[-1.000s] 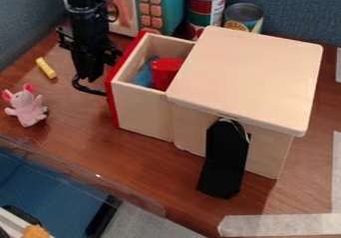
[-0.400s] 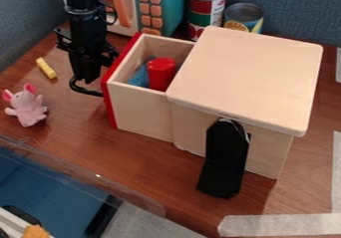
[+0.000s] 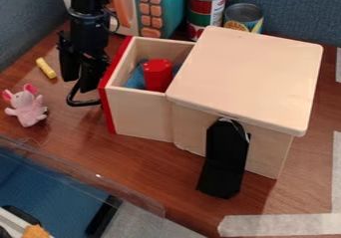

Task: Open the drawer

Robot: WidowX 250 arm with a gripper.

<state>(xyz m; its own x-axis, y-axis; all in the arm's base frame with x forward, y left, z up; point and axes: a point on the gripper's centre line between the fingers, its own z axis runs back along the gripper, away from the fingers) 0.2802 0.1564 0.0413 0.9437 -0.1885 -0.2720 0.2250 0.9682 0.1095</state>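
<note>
My black gripper [image 3: 78,84] hangs at the upper left, just outside the drawer's red front [image 3: 109,110]. Its fingers stand apart around the upper part of the black curved handle [image 3: 83,103], with no firm hold to be seen. The pale wooden drawer [image 3: 138,113] is pulled out to the left from its box [image 3: 246,77], so its inside shows. In it lie a red piece [image 3: 158,75] and something blue [image 3: 136,77].
A pink toy mouse [image 3: 27,106] and a small yellow piece [image 3: 46,68] lie left of the drawer. Behind stand a toy microwave [image 3: 160,8] and two cans [image 3: 205,8]. A black flap [image 3: 224,162] hangs on the box front.
The drawer has slid a little farther out to the left, and the red piece has shifted left with it. My gripper's fingers, close together before, have spread apart by the handle.
</note>
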